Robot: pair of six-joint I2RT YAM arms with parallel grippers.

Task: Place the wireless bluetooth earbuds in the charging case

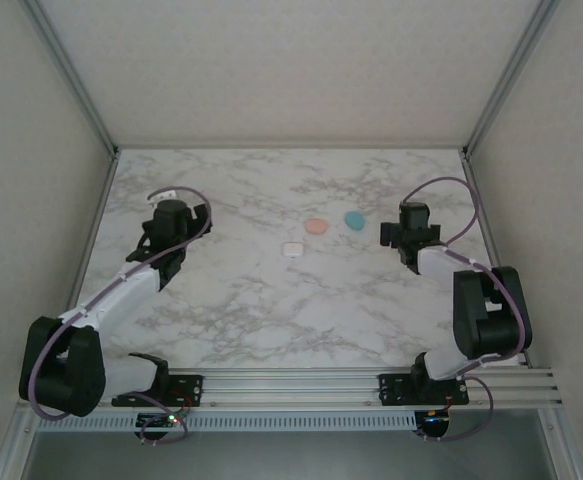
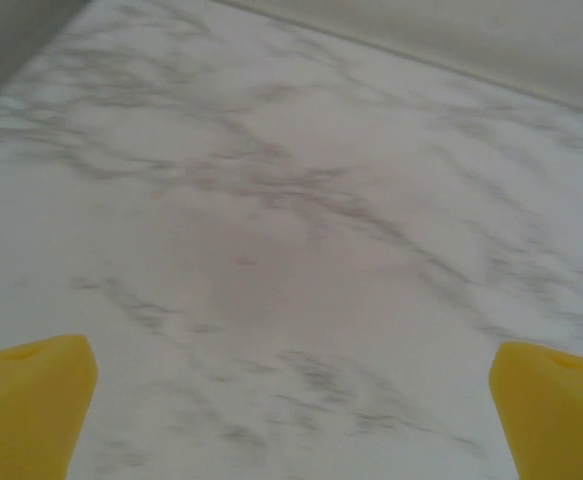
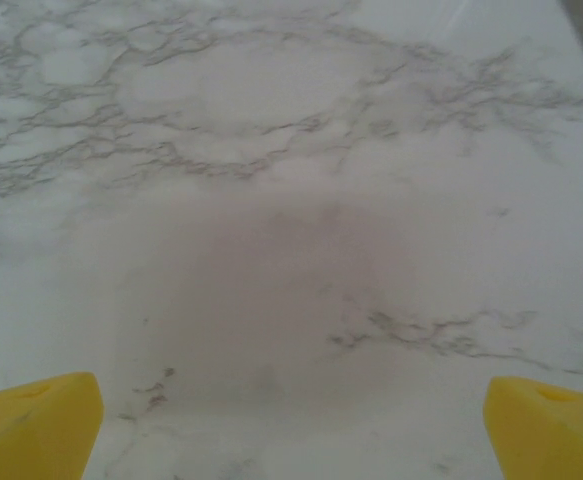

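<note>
While the left claw and right claw gape empty, the teal case lies near the latter.

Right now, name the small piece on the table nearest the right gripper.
The teal piece: closest to the right gripper, with the pink piece and white squarish piece farther left.

left case and right case lie side by side, squarish piece just before them.

White marble-veined tabletop, pale walls, aluminium frame posts, soft even light
</note>
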